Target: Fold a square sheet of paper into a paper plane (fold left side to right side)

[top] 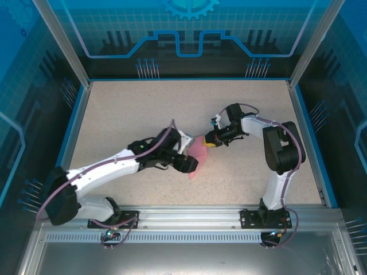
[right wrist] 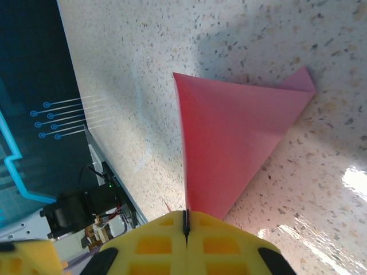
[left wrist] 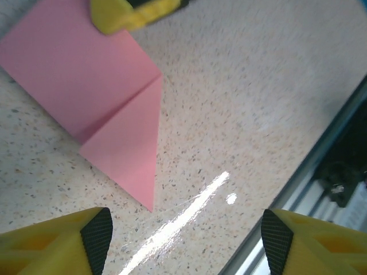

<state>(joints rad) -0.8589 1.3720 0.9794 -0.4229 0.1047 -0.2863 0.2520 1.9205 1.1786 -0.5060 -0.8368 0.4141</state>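
Yellow-fingered left gripper (top: 186, 164), jaws apart, hovers just beside the pink paper (top: 198, 154) lying partly folded on the table (top: 143, 109), while beyond it the right gripper (top: 211, 140) clamps the paper's raised edge, probably to carry that flap across.

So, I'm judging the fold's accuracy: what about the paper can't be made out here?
Top view: left tool and right tool cover much of the pink paper; creases too small.
Left wrist view: frame edge cuts off the paper's upper-left; the right tool overlaps its top.
Right wrist view: the pinched edge hides inside the right tool.
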